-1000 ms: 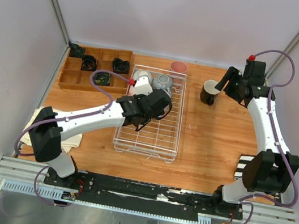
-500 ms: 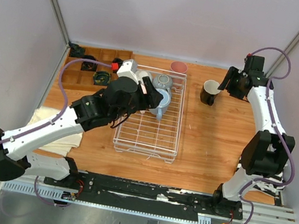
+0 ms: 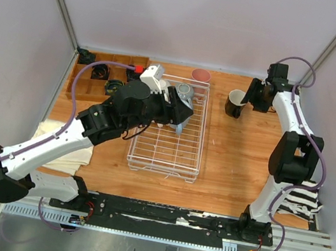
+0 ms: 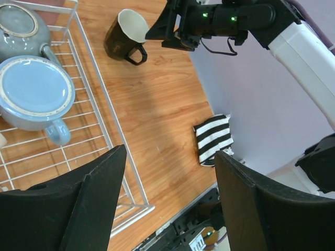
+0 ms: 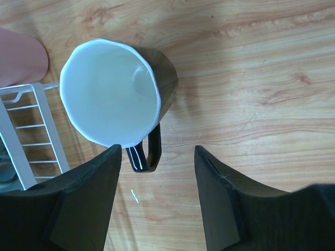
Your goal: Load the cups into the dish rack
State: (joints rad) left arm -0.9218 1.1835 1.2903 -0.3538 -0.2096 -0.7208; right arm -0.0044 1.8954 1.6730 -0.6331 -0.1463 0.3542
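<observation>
Cups, part-loaded. Dish rack (image 3: 169, 155) sits mid-bench. Light blue mug (image 4: 35, 94) and grey-green mug (image 4: 21, 29) stand mouth-up, close together at its far end, which leaves the near grid free. Left end effector (image 4: 170, 157) hovers over the rack, jaws apart, carrying nothing. Black mug (image 5: 112, 99) stands upright toward the bench's far edge, right of the rack. Right end effector (image 5: 157, 154) is poised above its handle side, jaws apart, probably lining up a grasp. Pink tumbler (image 3: 201, 75) stands at the far edge, not yet loaded.
</observation>
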